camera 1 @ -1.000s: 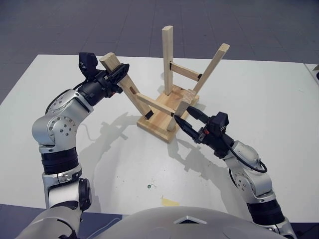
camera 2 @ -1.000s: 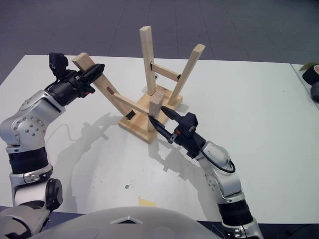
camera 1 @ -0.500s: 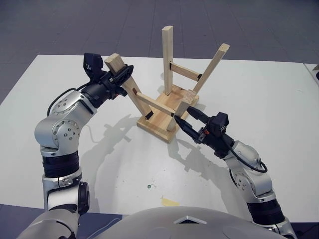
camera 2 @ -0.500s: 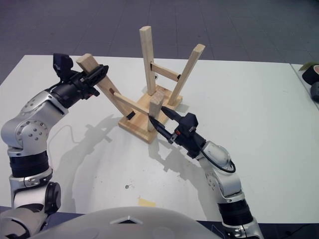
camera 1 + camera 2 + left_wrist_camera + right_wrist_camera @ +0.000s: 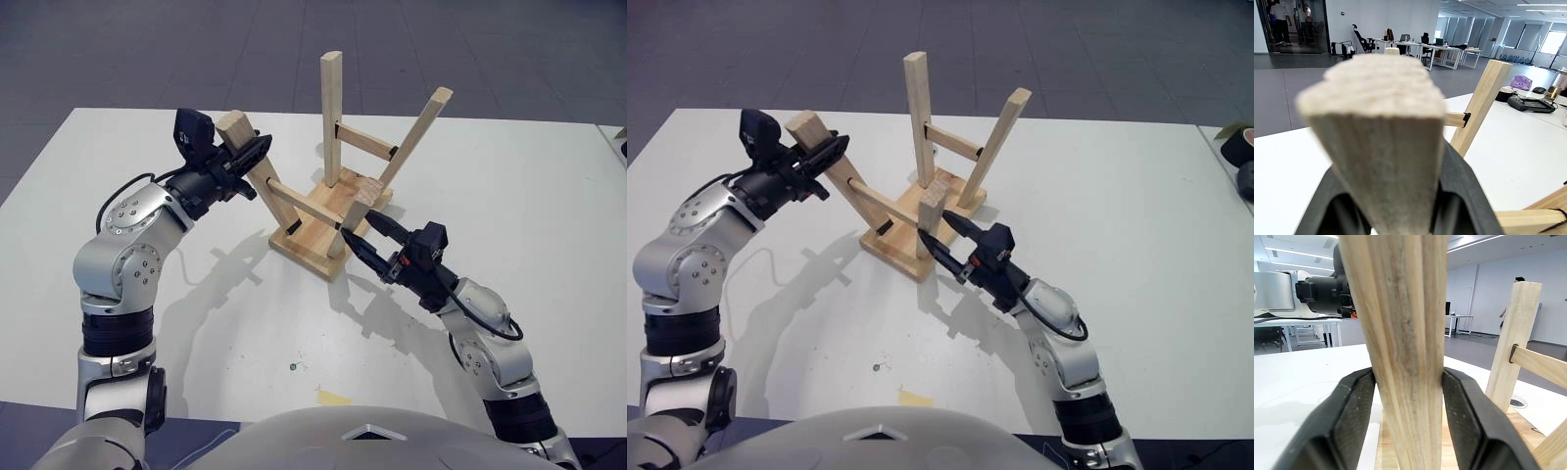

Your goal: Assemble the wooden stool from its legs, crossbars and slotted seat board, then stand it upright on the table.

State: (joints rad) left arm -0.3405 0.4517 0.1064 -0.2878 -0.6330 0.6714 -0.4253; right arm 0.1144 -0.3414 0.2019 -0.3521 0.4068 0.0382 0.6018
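Note:
The stool stands upside down on the white table (image 5: 539,196), its seat board (image 5: 312,247) flat and the legs pointing up. My left gripper (image 5: 253,155) is shut on the top of the tilted left leg (image 5: 257,174), whose end (image 5: 1376,122) sits between the black fingers (image 5: 1464,196). A crossbar (image 5: 304,204) joins that leg to the short near leg (image 5: 361,196). My right gripper (image 5: 361,227) is shut on the near leg (image 5: 1405,347), well above the board. The back leg (image 5: 330,117) is upright; the right leg (image 5: 416,132) leans outward, linked by a second crossbar (image 5: 364,142).
A yellow scrap (image 5: 333,397) and a small green dot (image 5: 292,368) lie near the table's front edge. Dark objects (image 5: 1242,162) sit at the far right edge. Bare tabletop stretches to the left and right of the stool.
My left arm has swung right toward the stool, bringing the left leg closer in and more upright. The right arm and the rest of the stool have not moved.

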